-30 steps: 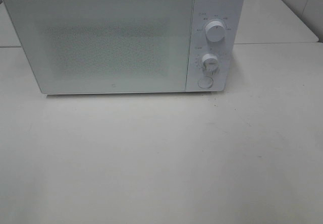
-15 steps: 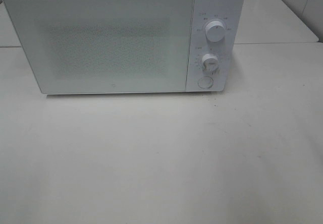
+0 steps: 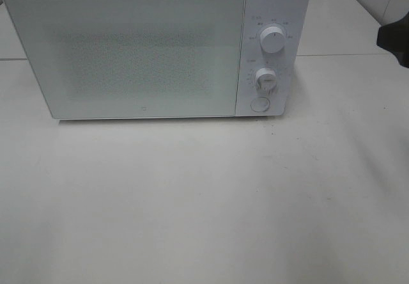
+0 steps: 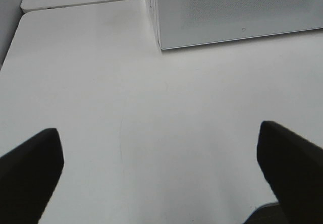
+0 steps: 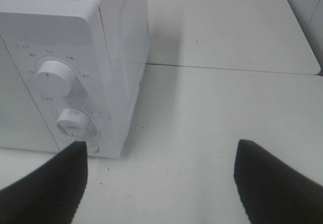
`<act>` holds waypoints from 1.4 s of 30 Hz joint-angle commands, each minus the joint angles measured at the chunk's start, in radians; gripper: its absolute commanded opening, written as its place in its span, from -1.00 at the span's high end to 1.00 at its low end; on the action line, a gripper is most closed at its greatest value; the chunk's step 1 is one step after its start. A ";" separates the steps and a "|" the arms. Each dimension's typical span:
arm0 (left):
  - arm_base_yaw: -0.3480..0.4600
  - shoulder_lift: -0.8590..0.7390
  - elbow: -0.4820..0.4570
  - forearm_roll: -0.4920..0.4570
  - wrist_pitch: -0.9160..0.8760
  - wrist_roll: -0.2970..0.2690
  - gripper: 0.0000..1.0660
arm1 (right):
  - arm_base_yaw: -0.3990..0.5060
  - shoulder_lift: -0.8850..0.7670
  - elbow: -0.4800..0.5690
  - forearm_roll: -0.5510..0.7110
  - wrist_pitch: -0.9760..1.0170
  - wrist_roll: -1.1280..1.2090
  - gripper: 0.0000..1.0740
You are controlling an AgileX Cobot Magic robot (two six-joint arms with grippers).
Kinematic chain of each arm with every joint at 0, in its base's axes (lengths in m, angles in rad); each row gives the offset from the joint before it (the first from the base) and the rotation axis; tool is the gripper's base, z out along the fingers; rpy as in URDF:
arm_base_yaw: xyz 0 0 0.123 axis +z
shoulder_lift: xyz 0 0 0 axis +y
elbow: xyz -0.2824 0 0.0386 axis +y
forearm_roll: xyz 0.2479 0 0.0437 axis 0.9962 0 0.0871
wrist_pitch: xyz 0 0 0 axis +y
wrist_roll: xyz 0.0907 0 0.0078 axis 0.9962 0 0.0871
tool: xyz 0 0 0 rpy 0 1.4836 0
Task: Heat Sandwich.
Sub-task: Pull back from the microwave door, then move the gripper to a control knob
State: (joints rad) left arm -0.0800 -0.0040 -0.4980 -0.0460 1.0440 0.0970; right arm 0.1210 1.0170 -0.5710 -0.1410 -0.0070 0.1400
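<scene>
**Overhead view.** A boxy white microwave oven (image 3: 147,47) stands at the far side of a smooth white tabletop (image 3: 204,201). Its wide, frosted, finely dotted door (image 3: 128,57) is shut flush with the case. The control strip to the right of the door carries, from top to bottom, a round white upper dial (image 3: 273,41), a round white lower dial (image 3: 265,79) and a flat round button (image 3: 259,104). A dark part of the right arm (image 3: 394,39) shows at the right edge of this view, level with the upper dial and apart from the oven.

**Left wrist view.** The left gripper (image 4: 157,130) hangs over bare tabletop near the oven's door-side front corner. Its two black fingers (image 4: 30,168) are spread wide with nothing between them (open and empty).

**Right wrist view.** The right gripper (image 5: 159,148) faces the oven's control-strip corner. Its black fingers (image 5: 50,183) also stand well apart and hold nothing. A thin seam (image 5: 227,68) joins the tabletop to a second white slab (image 5: 217,17) behind.

**Task object.** The sandwich appears in none of the three views. From where I stand the frosted door shows nothing of the inside, so I cannot tell where it is.
</scene>
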 commanded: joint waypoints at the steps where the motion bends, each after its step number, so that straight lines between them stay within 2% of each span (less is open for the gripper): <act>1: 0.002 -0.027 0.003 -0.004 -0.016 0.001 -0.90 | -0.003 0.063 -0.001 -0.008 -0.120 0.008 -0.42; 4: 0.002 -0.027 0.003 -0.004 -0.016 0.001 -0.90 | -0.002 0.124 0.056 -0.002 -0.334 0.003 -0.42; 6: 0.002 -0.027 0.003 -0.004 -0.016 0.001 -0.90 | -0.002 0.136 0.076 0.016 -0.378 -0.006 -0.42; 9: 0.002 -0.027 0.003 -0.004 -0.016 0.001 -0.90 | -0.002 0.186 0.143 0.121 -0.540 -0.058 -0.42; 15: 0.002 -0.027 0.003 -0.004 -0.016 0.001 -0.90 | 0.024 0.235 0.226 0.252 -0.724 -0.174 -0.42; 17: 0.002 -0.027 0.003 -0.004 -0.016 0.001 -0.90 | 0.100 0.277 0.259 0.375 -0.804 -0.263 -0.42; 21: 0.002 -0.027 0.003 -0.004 -0.016 0.001 -0.90 | 0.178 0.320 0.269 0.492 -0.844 -0.343 -0.42; 22: 0.002 -0.027 0.003 -0.004 -0.016 0.001 -0.90 | 0.233 0.356 0.269 0.571 -0.874 -0.384 -0.42; 24: 0.002 -0.027 0.003 -0.004 -0.016 0.001 -0.90 | 0.283 0.390 0.269 0.629 -0.921 -0.409 -0.42; 25: 0.002 -0.027 0.003 -0.004 -0.016 0.001 -0.90 | 0.283 0.390 0.269 0.629 -0.921 -0.409 -0.42; 27: 0.002 -0.027 0.003 -0.004 -0.016 0.001 -0.90 | 0.346 0.439 0.269 0.696 -0.997 -0.415 -0.42; 29: 0.002 -0.027 0.003 -0.004 -0.016 0.001 -0.90 | 0.364 0.453 0.269 0.713 -1.017 -0.415 -0.42; 31: 0.002 -0.027 0.003 -0.004 -0.016 0.001 -0.90 | 0.429 0.502 0.268 0.768 -1.086 -0.415 -0.42; 35: 0.002 -0.027 0.003 -0.004 -0.016 0.001 -0.90 | 0.501 0.574 0.267 0.816 -1.176 -0.415 -0.42; 39: 0.002 -0.027 0.003 -0.004 -0.016 0.001 -0.90 | 0.543 0.615 0.248 0.856 -1.196 -0.415 -0.42; 42: 0.002 -0.027 0.003 -0.004 -0.016 0.001 -0.90 | 0.581 0.671 0.193 0.886 -1.196 -0.415 -0.42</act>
State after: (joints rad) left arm -0.0800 -0.0040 -0.4980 -0.0460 1.0440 0.0980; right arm 0.6940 1.6850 -0.3660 0.7390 -1.1840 -0.2620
